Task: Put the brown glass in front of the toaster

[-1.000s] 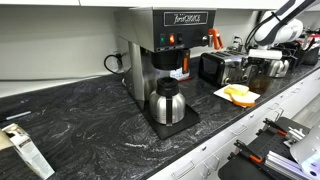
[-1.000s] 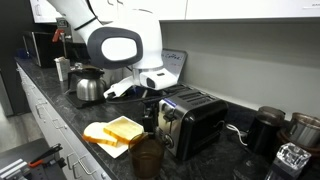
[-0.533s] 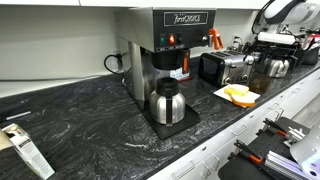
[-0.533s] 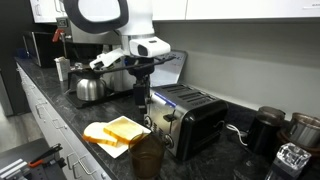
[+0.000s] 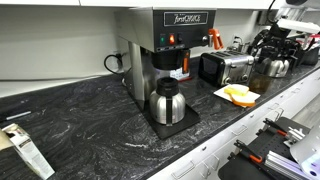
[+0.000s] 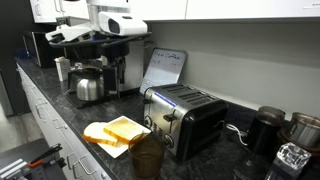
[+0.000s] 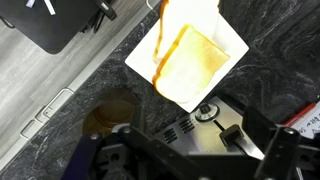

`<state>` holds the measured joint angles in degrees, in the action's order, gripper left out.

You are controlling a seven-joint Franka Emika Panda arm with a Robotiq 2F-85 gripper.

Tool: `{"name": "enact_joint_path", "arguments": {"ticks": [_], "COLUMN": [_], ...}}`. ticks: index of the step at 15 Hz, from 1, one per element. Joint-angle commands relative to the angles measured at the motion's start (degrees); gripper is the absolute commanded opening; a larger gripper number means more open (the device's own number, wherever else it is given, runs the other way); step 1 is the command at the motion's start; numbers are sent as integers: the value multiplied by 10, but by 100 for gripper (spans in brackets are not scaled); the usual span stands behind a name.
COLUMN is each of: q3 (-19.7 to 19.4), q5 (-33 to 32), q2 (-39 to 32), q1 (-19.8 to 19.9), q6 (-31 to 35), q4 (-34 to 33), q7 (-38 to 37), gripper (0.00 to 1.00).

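Note:
The brown glass [image 6: 146,157] is a translucent amber tumbler standing at the counter's front edge, just before the toaster's chrome face. It also shows in the wrist view [image 7: 108,116] and, small, in an exterior view [image 5: 257,82]. The toaster [image 6: 186,118] is black with a chrome front; it shows in an exterior view [image 5: 222,67] and its knob and lever show in the wrist view [image 7: 200,132]. My gripper [image 7: 185,165] hangs high above the toaster front with its fingers wide apart and nothing between them. It shows in an exterior view [image 5: 272,47].
A white plate with bread slices [image 6: 115,132] lies beside the glass and toaster, also in the wrist view [image 7: 186,55]. A metal kettle [image 6: 88,88] stands farther along. The coffee brewer [image 5: 165,45] with a steel carafe [image 5: 166,103] sits mid-counter. The robot arm [image 6: 118,24] hovers above.
The arm has risen from just above the toaster and swung away. The glass, plate and toaster have not moved.

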<state>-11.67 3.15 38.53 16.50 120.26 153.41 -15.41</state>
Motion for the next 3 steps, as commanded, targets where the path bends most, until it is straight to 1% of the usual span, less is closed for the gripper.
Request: {"name": "enact_joint_path", "arguments": {"ticks": [1,3], "q3": [8,8], "q5": [6,6], "q2": [-4,-4], "q1": [8,8], "q6": [-1,-1], "q4": [-1,-1], "q7": [5,5], "gripper": [100,100]}}
